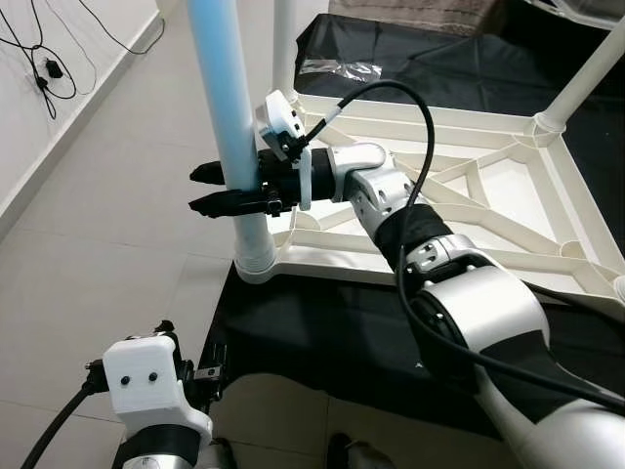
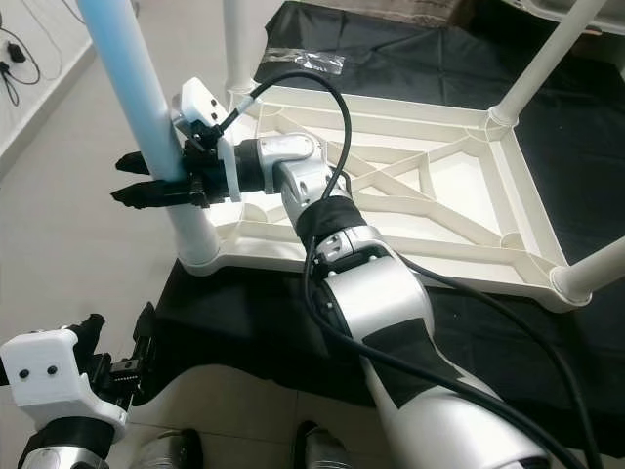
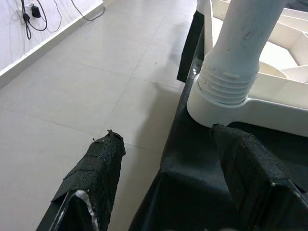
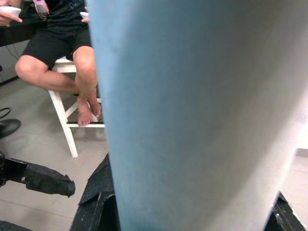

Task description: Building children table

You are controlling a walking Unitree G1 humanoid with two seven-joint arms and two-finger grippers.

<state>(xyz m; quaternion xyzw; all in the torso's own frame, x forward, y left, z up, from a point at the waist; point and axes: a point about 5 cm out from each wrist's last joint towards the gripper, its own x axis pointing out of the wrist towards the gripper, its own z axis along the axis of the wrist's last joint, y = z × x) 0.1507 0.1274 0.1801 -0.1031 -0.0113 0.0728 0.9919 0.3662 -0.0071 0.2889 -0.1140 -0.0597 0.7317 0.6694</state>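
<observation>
Right end effector (image 1: 207, 189) — around blue leg (image 1: 223, 98)

I take the upturned table top (image 1: 459, 186) as my landmark. It lies on a cloth (image 1: 322, 332) spread over a raised surface. A leg (image 1: 229, 127) stands upright in its near left corner socket, with my right gripper (image 1: 217, 189) clasped around that leg above the socket. More legs rise from the far left corner (image 1: 284, 44) and far right corner (image 1: 586, 73). My left gripper (image 3: 168, 159) hangs nearer me, before the near left corner. Cables (image 1: 44, 59) lie along the wall well left of it.
</observation>
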